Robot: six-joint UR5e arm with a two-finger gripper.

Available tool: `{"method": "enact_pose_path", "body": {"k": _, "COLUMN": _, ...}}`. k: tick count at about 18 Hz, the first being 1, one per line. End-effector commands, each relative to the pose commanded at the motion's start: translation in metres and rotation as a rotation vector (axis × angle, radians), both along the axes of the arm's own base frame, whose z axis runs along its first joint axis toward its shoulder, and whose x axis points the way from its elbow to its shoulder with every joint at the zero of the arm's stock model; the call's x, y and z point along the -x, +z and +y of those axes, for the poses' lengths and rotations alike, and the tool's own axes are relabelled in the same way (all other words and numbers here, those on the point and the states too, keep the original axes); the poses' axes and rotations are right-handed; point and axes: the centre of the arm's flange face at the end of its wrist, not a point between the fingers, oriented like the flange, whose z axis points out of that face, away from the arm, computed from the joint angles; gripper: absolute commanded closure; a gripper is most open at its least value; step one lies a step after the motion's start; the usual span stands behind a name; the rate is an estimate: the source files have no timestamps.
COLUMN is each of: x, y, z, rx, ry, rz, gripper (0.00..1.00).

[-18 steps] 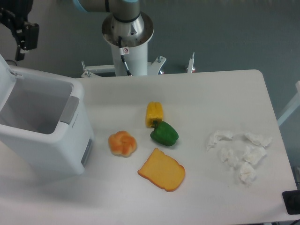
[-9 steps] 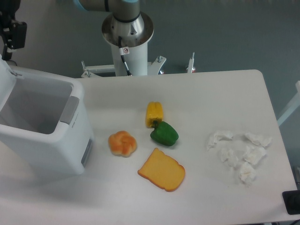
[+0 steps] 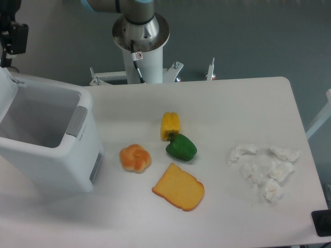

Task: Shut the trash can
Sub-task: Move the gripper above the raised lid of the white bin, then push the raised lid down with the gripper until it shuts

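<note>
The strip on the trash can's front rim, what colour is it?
Grey, on the white trash can; the fixed camera shows it.

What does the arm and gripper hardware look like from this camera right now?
The arm's base column is silver-grey and white, with a light blue joint cover at the top edge, a small red-and-white sticker and a thin black cable down its front. The gripper is a boxy black unit, cropped at the frame's upper left.

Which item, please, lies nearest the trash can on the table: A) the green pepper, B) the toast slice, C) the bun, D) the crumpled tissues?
C: the bun sits just right of the trash can, while the green pepper, toast slice and tissues all lie farther right.
</note>
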Motion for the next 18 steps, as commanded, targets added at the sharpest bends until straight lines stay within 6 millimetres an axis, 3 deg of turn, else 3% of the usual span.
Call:
{"method": "enact_pose_path", "body": {"k": 8, "x": 0.039, "y": 0.006, "z": -0.006, "rx": -0.024, "ry": 0.077, "rz": 0.012, "gripper": 0.00}}
{"method": "enact_pose_path", "body": {"k": 18, "x": 0.070, "y": 0.007, "z": -0.011, "rx": -0.030, "ry": 0.137, "rz": 0.018, "gripper": 0.00}}
